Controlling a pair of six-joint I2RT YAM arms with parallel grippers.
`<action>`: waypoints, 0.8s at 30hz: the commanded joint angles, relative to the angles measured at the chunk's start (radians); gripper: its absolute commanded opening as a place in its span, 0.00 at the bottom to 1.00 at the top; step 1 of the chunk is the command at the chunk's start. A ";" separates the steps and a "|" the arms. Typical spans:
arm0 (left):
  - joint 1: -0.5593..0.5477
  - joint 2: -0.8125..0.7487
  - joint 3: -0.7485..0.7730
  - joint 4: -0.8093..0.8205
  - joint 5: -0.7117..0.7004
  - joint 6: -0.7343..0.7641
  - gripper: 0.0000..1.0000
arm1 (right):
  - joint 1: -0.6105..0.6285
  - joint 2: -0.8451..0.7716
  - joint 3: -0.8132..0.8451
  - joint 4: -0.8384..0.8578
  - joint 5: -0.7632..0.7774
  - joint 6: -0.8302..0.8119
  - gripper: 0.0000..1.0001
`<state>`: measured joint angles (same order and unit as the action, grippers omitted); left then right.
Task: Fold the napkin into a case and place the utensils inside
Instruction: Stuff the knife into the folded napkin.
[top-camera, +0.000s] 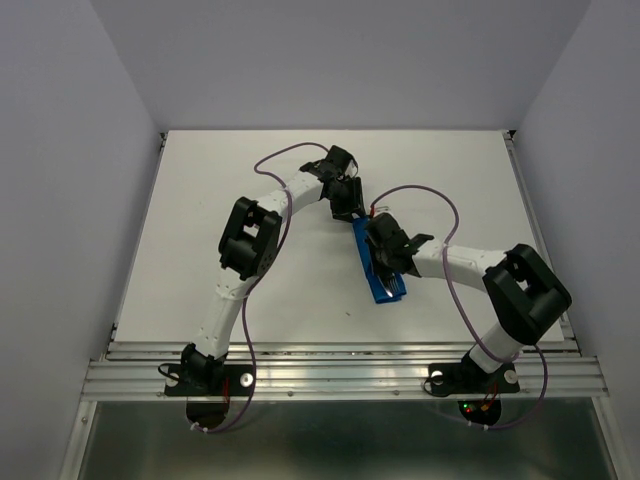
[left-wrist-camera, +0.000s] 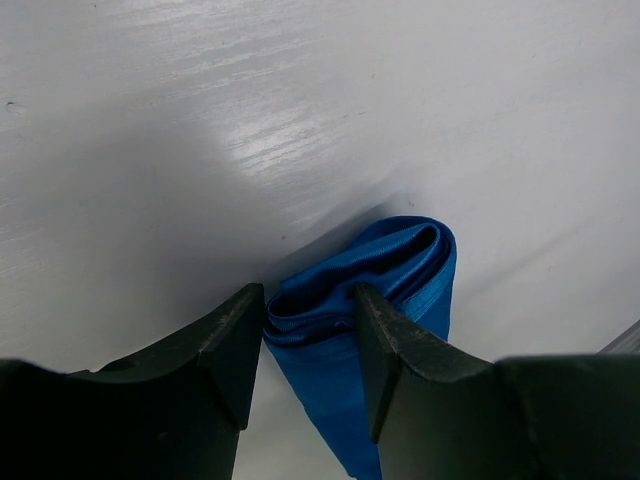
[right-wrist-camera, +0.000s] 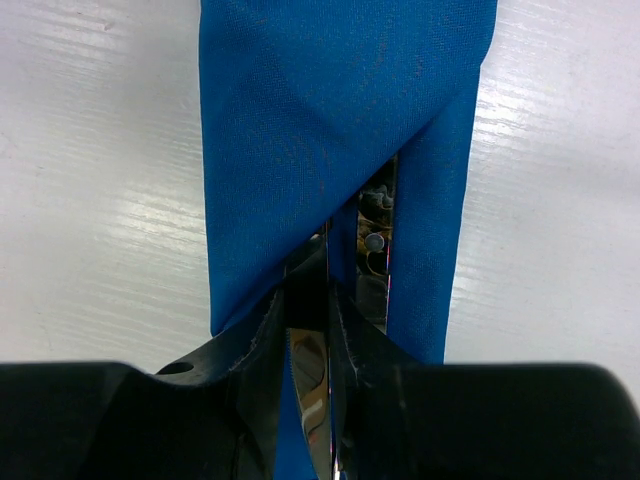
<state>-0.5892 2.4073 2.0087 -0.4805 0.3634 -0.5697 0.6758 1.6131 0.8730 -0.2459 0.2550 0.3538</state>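
The napkin lies folded as a narrow blue case (top-camera: 389, 289) slanting across the table's middle. My left gripper (top-camera: 347, 208) is at its far end. In the left wrist view this gripper (left-wrist-camera: 308, 296) stands open, and the case's layered end (left-wrist-camera: 400, 250) sits between and under the two fingers. My right gripper (top-camera: 385, 256) hovers over the case's middle. It (right-wrist-camera: 308, 300) is shut on a thin silver utensil, whose tip goes under the diagonal flap (right-wrist-camera: 300, 120). A second silver utensil (right-wrist-camera: 377, 255) shows in the slot; which one it is I cannot tell.
The white table (top-camera: 200, 220) is boxed in by pale walls on the left, right and back. An aluminium rail (top-camera: 340, 375) carrying both arm bases runs along the near edge. Purple cables (top-camera: 420, 192) loop above both arms.
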 joint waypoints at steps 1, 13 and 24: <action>-0.017 -0.028 -0.041 -0.063 -0.011 0.021 0.52 | 0.002 0.002 0.037 0.079 0.035 0.017 0.12; -0.017 -0.028 -0.048 -0.055 -0.009 0.018 0.52 | 0.002 -0.090 0.021 0.014 0.004 0.025 0.38; -0.017 -0.025 -0.045 -0.053 -0.006 0.014 0.52 | 0.002 -0.111 -0.032 0.002 -0.026 0.037 0.38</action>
<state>-0.5892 2.4016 1.9957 -0.4671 0.3641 -0.5697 0.6754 1.5150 0.8631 -0.2466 0.2398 0.3813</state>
